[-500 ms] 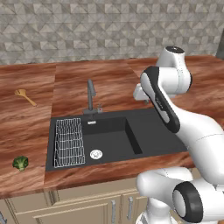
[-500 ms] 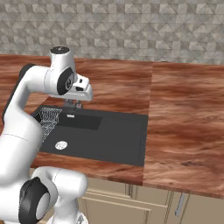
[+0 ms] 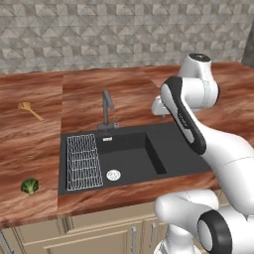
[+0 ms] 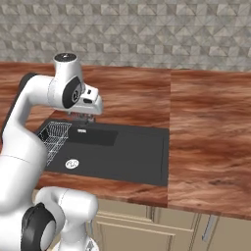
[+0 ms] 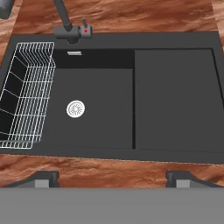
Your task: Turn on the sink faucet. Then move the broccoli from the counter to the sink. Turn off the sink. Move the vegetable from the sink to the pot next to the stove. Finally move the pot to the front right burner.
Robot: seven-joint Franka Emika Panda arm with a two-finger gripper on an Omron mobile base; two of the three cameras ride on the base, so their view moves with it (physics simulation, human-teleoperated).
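We see the desk (image 3: 34, 149), a reddish-brown wood-grain top, running wall to wall beneath a grey stone-pattern backsplash (image 3: 99, 34). Beige cabinets (image 3: 99, 233) sit under its front edge.

We see the sink (image 5: 175, 100), a matte black rectangle set into the desk. Its flat draining side lies on the right in the hand view, and the deeper bowl lies on the left. A white wire rack (image 5: 26, 96) stands along the bowl's left wall. A round silver drain (image 5: 75, 109) sits in the bowl floor, just beside the rack.

We see the faucet (image 3: 106, 106) standing upright at the sink's back rim, near the rack end. Its small lever with a red dot (image 5: 85, 31) projects from the base. We see no water running from the spout.

We see the claw (image 5: 112, 177) hanging above the sink's front edge, looking down into the bowl. Its two finger tips stand far apart, one at each lower corner of the hand view, with nothing between them.

We see a wooden spoon (image 3: 30, 110) on the desk, well left of the faucet.

We see the broccoli (image 3: 30, 186) on the desk near its front edge, left of the sink and apart from it.
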